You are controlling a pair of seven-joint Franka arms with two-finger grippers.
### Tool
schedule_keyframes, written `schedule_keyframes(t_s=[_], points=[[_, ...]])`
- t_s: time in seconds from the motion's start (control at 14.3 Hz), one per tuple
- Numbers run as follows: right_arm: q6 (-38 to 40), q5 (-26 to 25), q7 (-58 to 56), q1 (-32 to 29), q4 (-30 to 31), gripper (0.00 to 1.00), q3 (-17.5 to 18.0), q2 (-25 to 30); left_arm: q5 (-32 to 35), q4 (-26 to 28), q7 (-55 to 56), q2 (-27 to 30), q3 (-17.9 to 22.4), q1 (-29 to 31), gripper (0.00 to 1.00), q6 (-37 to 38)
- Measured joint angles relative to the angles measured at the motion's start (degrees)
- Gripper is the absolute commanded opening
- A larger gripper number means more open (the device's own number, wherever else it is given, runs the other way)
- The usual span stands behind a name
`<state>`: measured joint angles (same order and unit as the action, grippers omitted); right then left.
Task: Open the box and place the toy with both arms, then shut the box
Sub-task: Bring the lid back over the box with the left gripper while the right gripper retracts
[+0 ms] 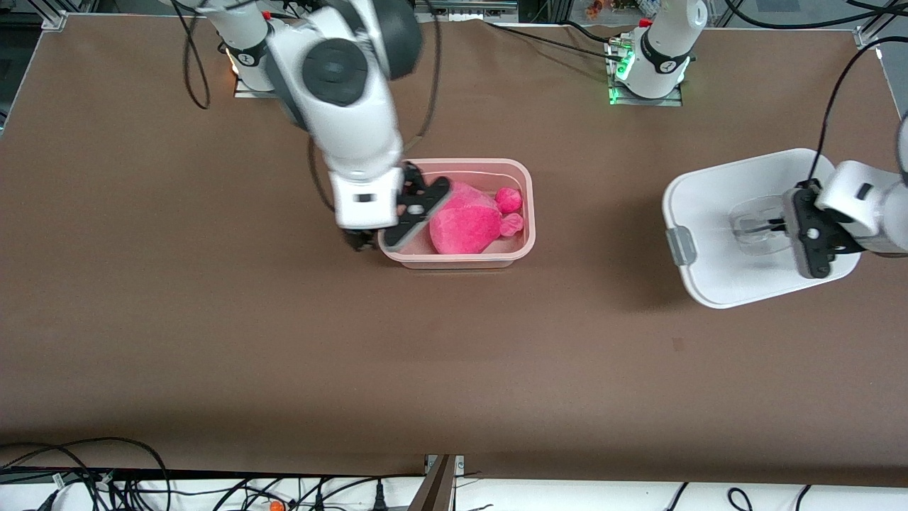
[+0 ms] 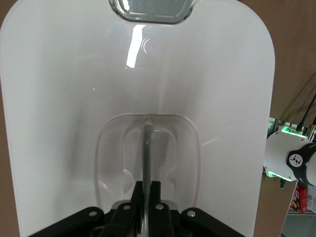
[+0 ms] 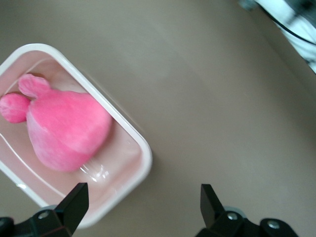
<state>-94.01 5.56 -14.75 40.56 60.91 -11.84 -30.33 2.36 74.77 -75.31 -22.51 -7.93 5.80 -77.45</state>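
Cables (image 1: 106, 475) nearest; brown table (image 1: 213, 319); right hand (image 3: 143, 205) spread over box (image 1: 528, 213); left hand (image 1: 777, 228) pinching lid (image 1: 716, 206).

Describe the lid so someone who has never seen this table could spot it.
Start at the pink tub holding the plush toy mid-table, then look toward the left arm's end. The lid is there, held by the left hand: white, with a grey clip and clear handle.

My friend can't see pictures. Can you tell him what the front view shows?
A pink toy lies inside the open box mid-table, with the right gripper open above the box's end. Toward the left arm's end, the left gripper holds the white lid by its handle.
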Motion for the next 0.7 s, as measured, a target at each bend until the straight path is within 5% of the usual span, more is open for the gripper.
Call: schedule_keyframes(t_s=[0.28,0.7], points=[[2.0,2.8,0.6,-4.0,10.1,1.0,-5.3,9.8,-0.2,0.0,0.5,0.0,-0.5,-11.6,0.0,-2.0],[8.2,2.3,7.4,-17.5,22.8,1.0,-2.5,23.9,-1.3,0.1,10.5,-0.7,-0.5,-27.4,0.0,-8.4]])
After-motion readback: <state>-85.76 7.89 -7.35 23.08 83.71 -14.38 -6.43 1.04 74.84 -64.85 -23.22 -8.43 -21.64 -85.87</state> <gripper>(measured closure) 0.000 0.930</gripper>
